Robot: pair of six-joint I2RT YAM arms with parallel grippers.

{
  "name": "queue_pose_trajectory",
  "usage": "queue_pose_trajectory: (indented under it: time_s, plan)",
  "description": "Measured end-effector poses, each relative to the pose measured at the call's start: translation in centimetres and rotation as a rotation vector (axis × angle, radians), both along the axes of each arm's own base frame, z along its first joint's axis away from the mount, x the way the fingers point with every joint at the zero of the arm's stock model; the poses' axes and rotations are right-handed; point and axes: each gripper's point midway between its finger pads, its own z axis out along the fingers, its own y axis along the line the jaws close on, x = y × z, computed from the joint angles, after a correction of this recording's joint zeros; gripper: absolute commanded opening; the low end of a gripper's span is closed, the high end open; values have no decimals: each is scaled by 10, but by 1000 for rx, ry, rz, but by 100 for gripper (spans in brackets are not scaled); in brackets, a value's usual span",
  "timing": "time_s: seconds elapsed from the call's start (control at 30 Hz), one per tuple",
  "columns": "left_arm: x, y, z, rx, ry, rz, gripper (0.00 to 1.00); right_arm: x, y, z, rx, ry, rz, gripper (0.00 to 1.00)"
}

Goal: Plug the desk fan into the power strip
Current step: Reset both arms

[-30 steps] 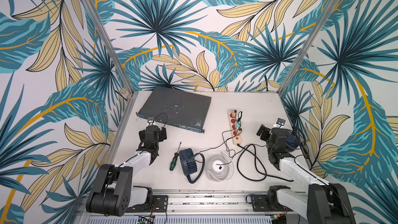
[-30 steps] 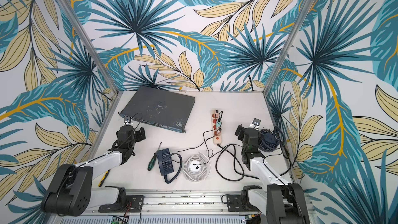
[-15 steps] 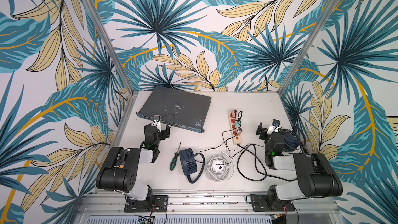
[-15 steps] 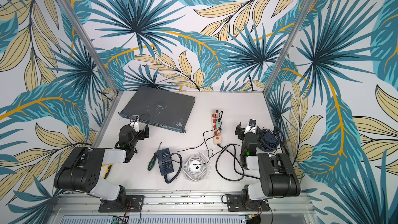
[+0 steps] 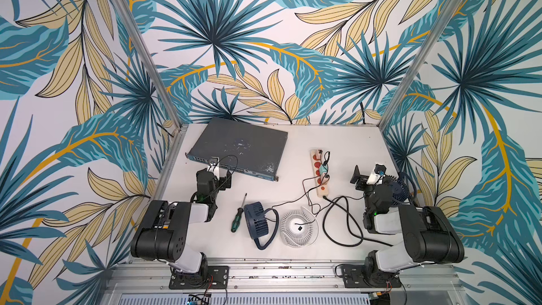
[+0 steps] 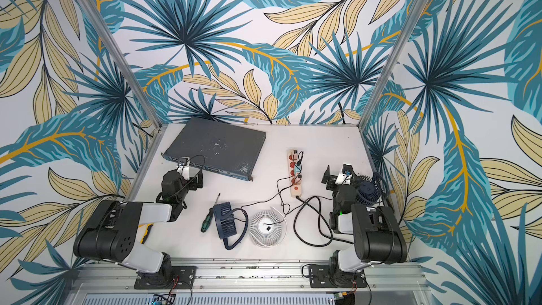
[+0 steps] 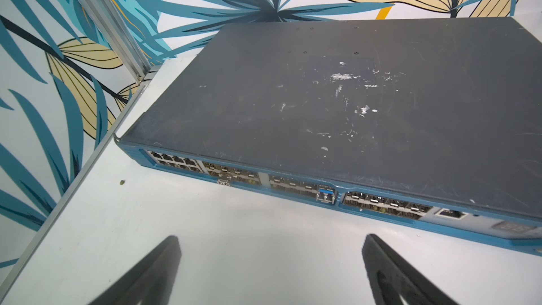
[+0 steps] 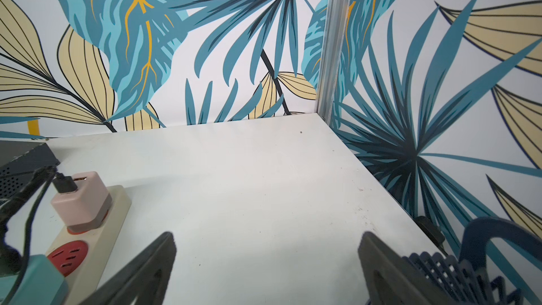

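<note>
**Overhead, a white table boxed in by palm-leaf walls**

The white table (image 5: pixel 352 148) fills the lower middle of both top views. It is enclosed on three sides by walls (image 5: pixel 264 54) printed with teal and cream leaves, with aluminium posts (image 5: pixel 140 45) at the back corners.

The power strip (image 5: pixel 319 171), cream with red sockets, lies right of centre, running lengthwise toward the back wall. It sits between the dark grey network switch (image 5: pixel 240 145) and the right arm. A pink cube charger (image 8: pixel 80 200) sits in its end socket, and a thick black cord (image 5: pixel 324 224) loops off its near end.

Below it lie a white desk fan (image 5: pixel 297 227), a navy desk fan (image 5: pixel 258 224) and a green-handled screwdriver (image 5: pixel 238 217).

The left gripper (image 7: pixel 271 239) and right gripper (image 8: pixel 266 236) both gape wide over bare table, holding nothing.

Lettering on the switch's port panel (image 7: pixel 293 183) is too blurred to read.
</note>
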Motion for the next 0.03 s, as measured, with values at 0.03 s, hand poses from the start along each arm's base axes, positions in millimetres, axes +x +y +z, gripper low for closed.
queue_pose_trajectory:
  time_s: [0.03]
  plan:
    - [0, 0, 0, 0, 0, -1, 100, 0, 0, 0, 0, 0, 1, 100]
